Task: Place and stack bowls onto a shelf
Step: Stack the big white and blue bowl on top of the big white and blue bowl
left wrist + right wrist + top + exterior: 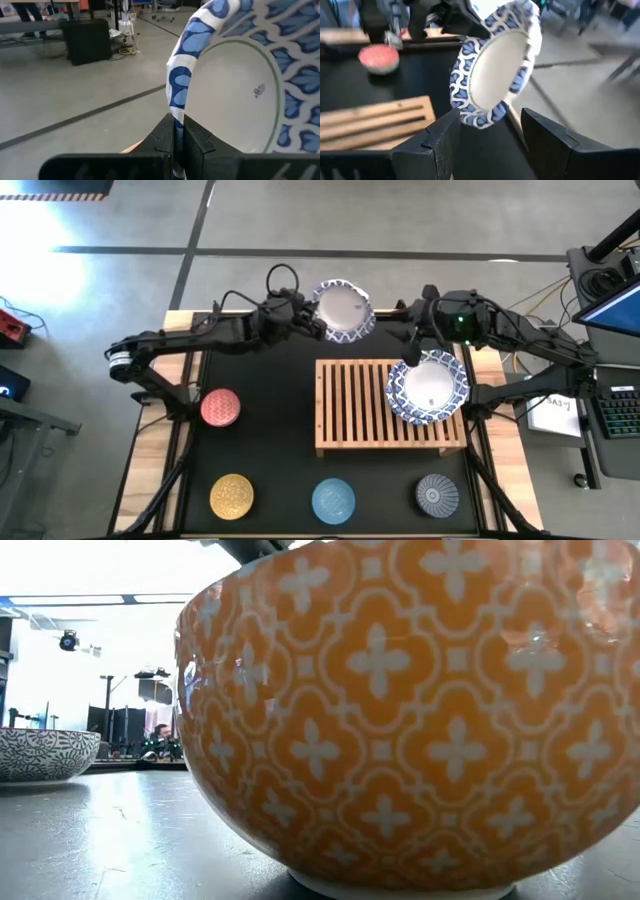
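Along the near edge of the black table (280, 470) sit three small bowls: the yellow bowl (231, 496) at left, the light blue bowl (333, 500) in the middle, the dark grey bowl (437, 494) at right. The red bowl (220, 408) lies farther back on the left. On the shelf (350, 405), a white blue-rimmed bowl (428, 386) rests at the right end, under the right gripper (410, 356), whose fingers stand apart. Beyond the shelf, the left gripper (312, 326) pinches the rim of a second white bowl (343, 310), lifted and tilted.
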Controlling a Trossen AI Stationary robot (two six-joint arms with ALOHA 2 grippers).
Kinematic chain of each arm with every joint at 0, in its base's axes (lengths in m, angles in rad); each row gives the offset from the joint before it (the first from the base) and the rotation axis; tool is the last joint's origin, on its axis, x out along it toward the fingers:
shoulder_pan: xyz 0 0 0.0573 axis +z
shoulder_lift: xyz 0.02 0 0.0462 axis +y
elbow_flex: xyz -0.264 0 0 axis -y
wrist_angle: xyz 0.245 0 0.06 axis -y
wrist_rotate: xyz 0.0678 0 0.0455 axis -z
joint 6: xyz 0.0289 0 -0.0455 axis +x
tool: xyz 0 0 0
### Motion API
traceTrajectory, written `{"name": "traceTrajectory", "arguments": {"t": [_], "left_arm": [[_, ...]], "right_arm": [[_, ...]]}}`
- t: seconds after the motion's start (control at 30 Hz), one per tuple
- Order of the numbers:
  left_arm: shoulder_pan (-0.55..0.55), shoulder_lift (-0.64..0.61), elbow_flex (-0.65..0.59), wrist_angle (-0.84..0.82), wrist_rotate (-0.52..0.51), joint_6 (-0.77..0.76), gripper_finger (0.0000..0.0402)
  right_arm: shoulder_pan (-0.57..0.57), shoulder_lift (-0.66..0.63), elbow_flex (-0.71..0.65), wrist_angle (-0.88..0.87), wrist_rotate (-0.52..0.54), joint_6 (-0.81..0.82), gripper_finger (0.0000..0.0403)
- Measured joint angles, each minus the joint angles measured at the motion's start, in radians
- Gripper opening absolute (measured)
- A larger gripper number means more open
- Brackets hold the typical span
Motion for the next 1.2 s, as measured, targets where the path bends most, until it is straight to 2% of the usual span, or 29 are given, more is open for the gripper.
{"name": "traceTrajectory", "arguments": {"t": [0.17, 0.23, 0.33, 0.47, 0.53, 0.67, 0.83, 1.0, 1.2], "left_arm": [[-0.004, 0.05, 0.001, 0.142, 0.001, 0.018, 0.0], [-0.004, 0.073, 0.001, 0.219, 0.017, 0.025, 0.0], [-0.006, 0.102, 0.001, 0.315, 0.046, 0.054, 0.0], [-0.006, 0.126, 0.002, 0.362, 0.049, 0.082, 0.0], [-0.005, 0.137, 0.002, 0.394, 0.049, 0.083, 0.0], [-0.011, 0.147, 0.002, 0.467, 0.05, 0.129, 0.0], [-0.017, 0.148, 0.002, 0.472, 0.051, 0.168, 0.0], [-0.017, 0.148, 0.002, 0.453, 0.05, 0.168, 0.0001], [-0.018, 0.148, 0.002, 0.431, 0.051, 0.169, 0.0006]], "right_arm": [[0.0, 0.016, 0.0, 0.059, 0.012, -0.023, 0.0203], [0.0, 0.027, 0.0, 0.103, 0.052, -0.023, 0.0203], [0.0, 0.043, 0.0, 0.143, 0.154, -0.052, 0.0203], [0.0, 0.061, 0.0, 0.177, 0.33, -0.154, 0.0203], [0.0, 0.073, 0.0, 0.194, 0.379, -0.193, 0.0203], [-0.001, 0.093, 0.0, 0.201, 0.402, -0.198, 0.0203], [-0.003, 0.131, 0.0, 0.203, 0.419, -0.196, 0.0196], [-0.004, 0.155, 0.0, 0.2, 0.425, -0.196, 0.0149], [-0.005, 0.149, 0.0, 0.195, 0.449, -0.196, 0.0055]]}}
